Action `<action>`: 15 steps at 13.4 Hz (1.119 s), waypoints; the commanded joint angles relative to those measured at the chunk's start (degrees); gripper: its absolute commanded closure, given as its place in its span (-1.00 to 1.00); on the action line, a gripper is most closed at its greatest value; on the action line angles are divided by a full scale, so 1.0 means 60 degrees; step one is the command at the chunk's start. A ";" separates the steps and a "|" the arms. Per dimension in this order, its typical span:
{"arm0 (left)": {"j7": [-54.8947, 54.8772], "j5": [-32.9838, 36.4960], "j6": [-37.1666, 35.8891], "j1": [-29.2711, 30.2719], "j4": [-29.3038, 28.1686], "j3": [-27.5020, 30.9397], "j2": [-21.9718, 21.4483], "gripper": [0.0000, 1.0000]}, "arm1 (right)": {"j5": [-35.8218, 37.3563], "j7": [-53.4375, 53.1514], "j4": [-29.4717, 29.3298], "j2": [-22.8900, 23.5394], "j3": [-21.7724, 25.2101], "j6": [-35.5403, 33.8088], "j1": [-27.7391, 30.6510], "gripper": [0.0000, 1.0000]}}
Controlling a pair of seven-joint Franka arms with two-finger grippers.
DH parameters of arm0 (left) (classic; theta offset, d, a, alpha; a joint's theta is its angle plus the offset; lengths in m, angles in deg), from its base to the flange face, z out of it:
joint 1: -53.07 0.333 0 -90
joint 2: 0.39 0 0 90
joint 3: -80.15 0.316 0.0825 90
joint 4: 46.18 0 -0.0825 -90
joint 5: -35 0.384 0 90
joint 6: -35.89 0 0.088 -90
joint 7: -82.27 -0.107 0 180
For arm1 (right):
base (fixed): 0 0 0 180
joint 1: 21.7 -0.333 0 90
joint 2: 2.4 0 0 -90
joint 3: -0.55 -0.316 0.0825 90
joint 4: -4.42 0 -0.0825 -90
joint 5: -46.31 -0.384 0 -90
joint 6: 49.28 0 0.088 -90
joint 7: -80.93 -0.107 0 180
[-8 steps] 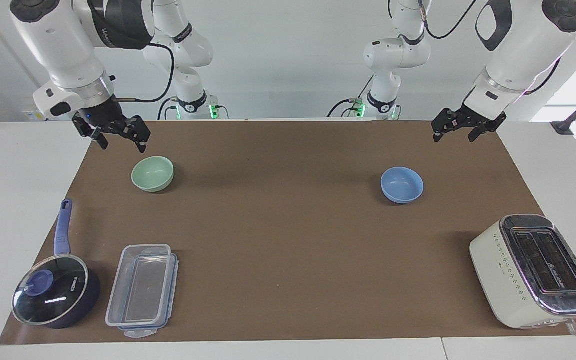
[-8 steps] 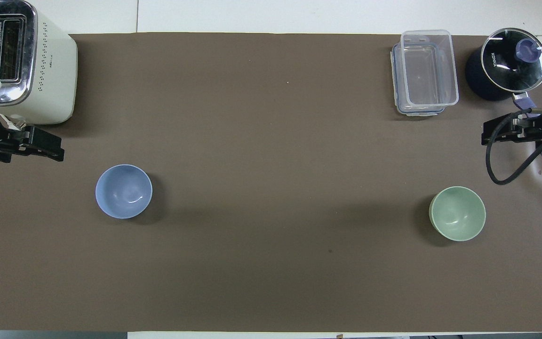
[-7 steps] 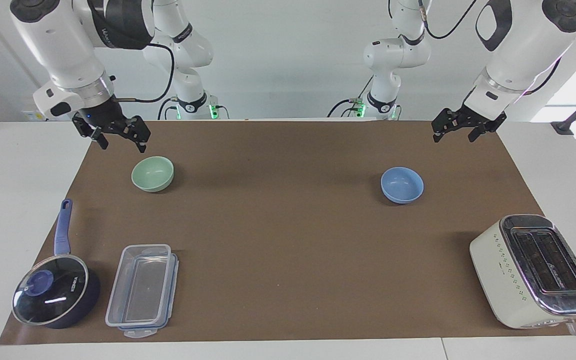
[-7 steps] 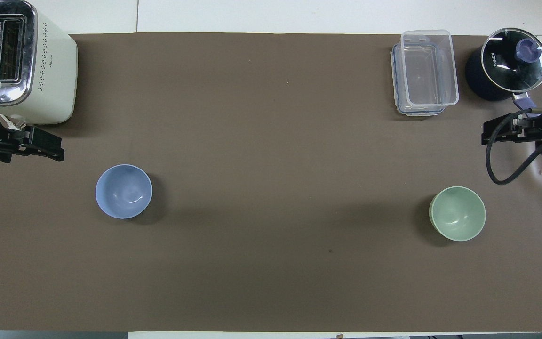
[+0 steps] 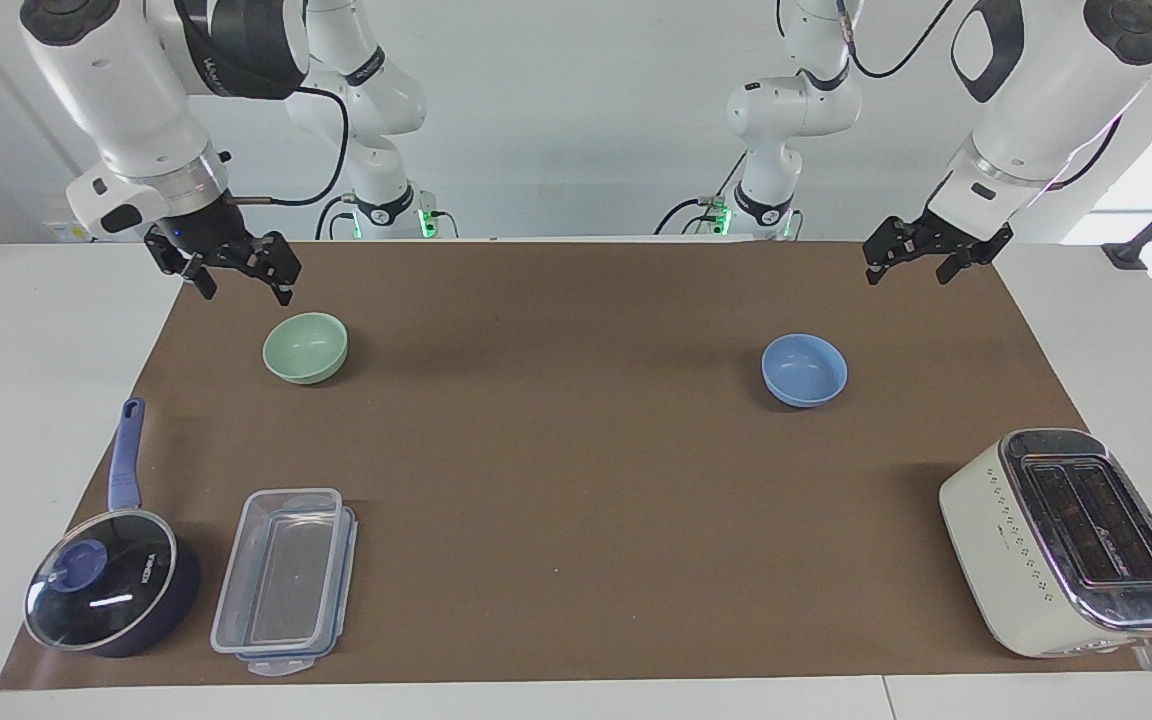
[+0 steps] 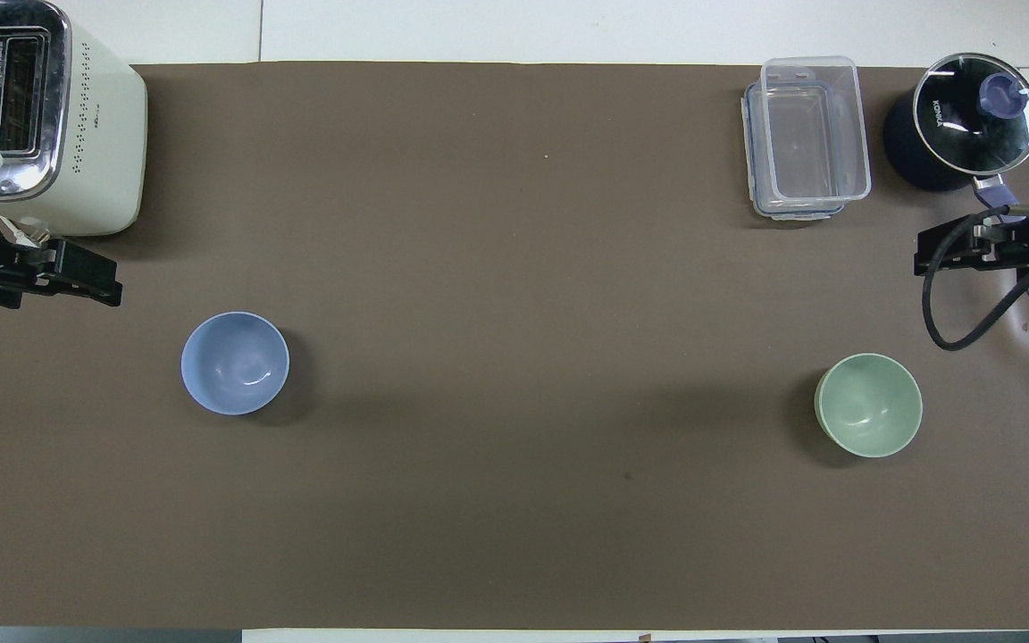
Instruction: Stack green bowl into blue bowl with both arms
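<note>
Sitting upright on the brown mat [image 5: 576, 480], the green bowl [image 5: 305, 347] is small, round, pale mint, glossy and plain, hollow side up, nothing in it. It lies toward the right arm's end of the table, near the edge where the robots stand. The blue bowl [image 5: 804, 370] is about the same size, light periwinkle, smooth, also upright with nothing in it, toward the left arm's end; the two bowls are well apart, with bare mat between them.

The right gripper [image 5: 242, 283] hangs in the air over the mat's edge near the green bowl, not touching it, fingers spread apart, holding nothing. The left gripper [image 5: 906, 266] hangs over the mat about midway along the left arm's end, clear of the blue bowl, fingers also apart and holding nothing.

At the table edge farthest from the robots: a white toaster [image 5: 1066, 540] in the corner at the left arm's end; a dark blue pan [image 5: 111, 575] with a glass lid in the corner at the right arm's end, its handle pointing toward the robots; a clear plastic box [image 5: 284, 580] just beside the pan.
</note>
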 commanded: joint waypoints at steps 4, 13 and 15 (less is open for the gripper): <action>-0.0136 0.0069 0.1187 0.0088 -0.1398 0.0041 -0.0644 -1.00 | -0.0021 -0.0155 0.0293 -0.0179 -0.0057 0.0103 0.0047 -1.00; -0.1146 0.0069 0.6626 0.0411 -0.6455 0.0129 -0.0471 -1.00 | -0.0021 0.0241 0.0701 -0.0368 -0.0013 0.0206 0.0178 -1.00; -0.1176 0.0069 0.6921 0.0352 -0.6662 0.0129 -0.0266 -0.90 | -0.0021 0.0343 0.1417 -0.0646 -0.0013 0.0584 0.0499 -1.00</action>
